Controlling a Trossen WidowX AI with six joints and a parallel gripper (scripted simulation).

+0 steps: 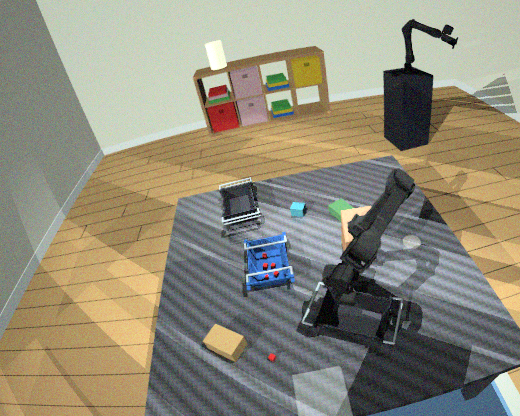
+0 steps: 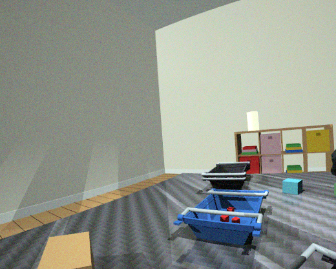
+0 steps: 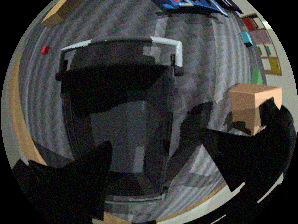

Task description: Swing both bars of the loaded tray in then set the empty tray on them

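The blue tray (image 1: 284,254) (image 2: 221,233) (image 3: 192,8) stands on the table holding several small red blocks (image 1: 265,266) (image 2: 224,218). Its far bar (image 1: 265,244) (image 2: 238,194) and near bar (image 1: 269,271) (image 2: 221,212) both lie inward across its top. An empty black tray (image 1: 358,324) (image 3: 127,120) lies to its near right, bars out over its ends. One of those bars (image 1: 313,304) (image 2: 315,247) also shows at the bottom of the exterior view. My gripper (image 1: 352,299) (image 3: 157,140) is open and empty, low over the black tray, a finger toward each side; its fingertips' exact height is unclear.
Another black tray with white bars (image 1: 239,199) (image 2: 228,182) stands behind the blue one. A cyan block (image 1: 297,209) (image 2: 291,186), green block (image 1: 339,209) and peach box (image 1: 349,217) (image 3: 245,105) stand at the back. A tan block (image 1: 224,341) and loose red cube (image 1: 272,357) lie in front.
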